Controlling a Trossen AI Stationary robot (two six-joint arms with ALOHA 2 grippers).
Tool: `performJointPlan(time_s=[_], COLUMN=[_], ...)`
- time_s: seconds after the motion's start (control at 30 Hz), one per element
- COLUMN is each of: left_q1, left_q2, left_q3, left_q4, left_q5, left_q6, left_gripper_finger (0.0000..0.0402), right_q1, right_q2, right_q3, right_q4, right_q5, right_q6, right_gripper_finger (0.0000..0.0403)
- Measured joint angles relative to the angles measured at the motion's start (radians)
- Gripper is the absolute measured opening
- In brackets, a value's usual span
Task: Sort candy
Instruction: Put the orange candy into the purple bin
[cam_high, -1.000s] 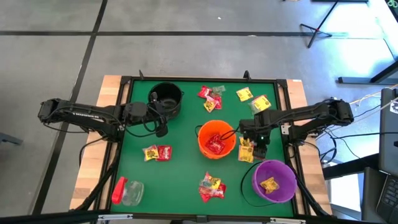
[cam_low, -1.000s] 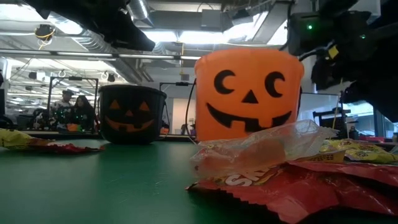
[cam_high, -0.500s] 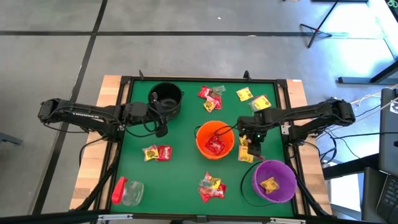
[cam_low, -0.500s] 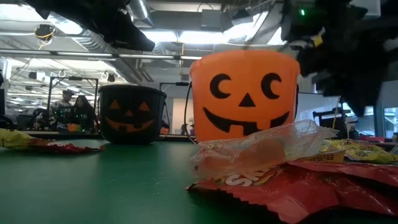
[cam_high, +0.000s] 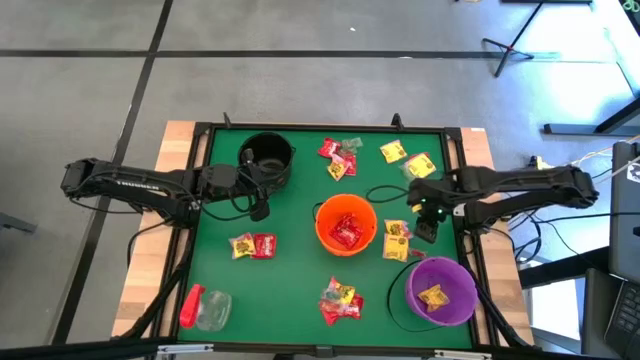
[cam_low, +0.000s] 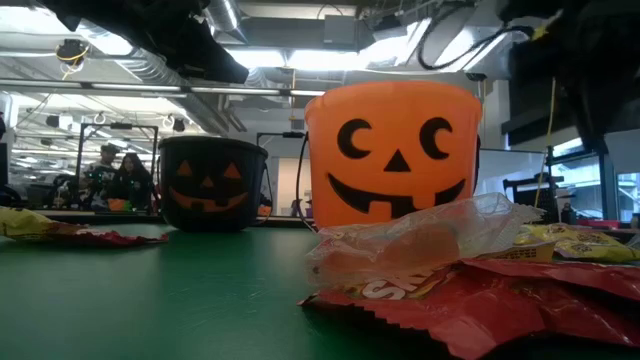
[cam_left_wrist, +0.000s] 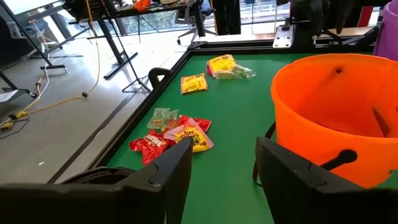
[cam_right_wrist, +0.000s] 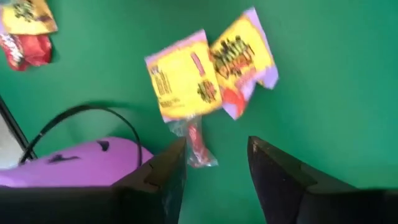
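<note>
From table height we could see little past the orange bucket (cam_low: 395, 150) and the crumpled wrappers in front; the purple bucket (cam_high: 441, 290) was out of that view, and the arms showed only as dark shapes at the top edge. In the right wrist view the purple bucket was cut off at the edge.

From above, the orange bucket held red candy, the purple bucket held one yellow packet (cam_high: 433, 296), and the black bucket (cam_high: 267, 158) looked dark inside; we could not tell its contents. A red-capped jar (cam_high: 204, 308) lay on its side near the table's front left corner.

The candy (cam_high: 397, 240) lay in loose clumps on the green table (cam_high: 290, 260): a pair between the orange and purple buckets, others behind the orange bucket, one clump left of it and one in front. Two yellow packets (cam_right_wrist: 186, 74) lay side by side, long axes fanning apart.

The right gripper (cam_high: 424, 229) hung just beside that pair, fingers apart, holding nothing. The left gripper (cam_high: 259, 207) waited near the black bucket, fingers apart too.
</note>
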Motion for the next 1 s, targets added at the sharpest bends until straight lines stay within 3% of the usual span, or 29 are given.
performJointPlan(time_s=[0.6,1.0], left_q1=[-0.002,-0.002], left_q2=[0.000,0.000], left_q3=[0.000,0.000], left_q4=[-0.032,-0.044], left_q5=[0.020,0.022], left_q6=[-0.044,-0.044], left_gripper_finger=[0.0167,0.0167], right_q1=[0.000,0.000], right_q2=[-0.014,-0.014], right_q3=[-0.287,-0.347], right_q4=[0.180,0.321], right_q5=[-0.179,-0.145], right_q6=[0.088,-0.007], right_gripper_finger=[0.0166,0.0170])
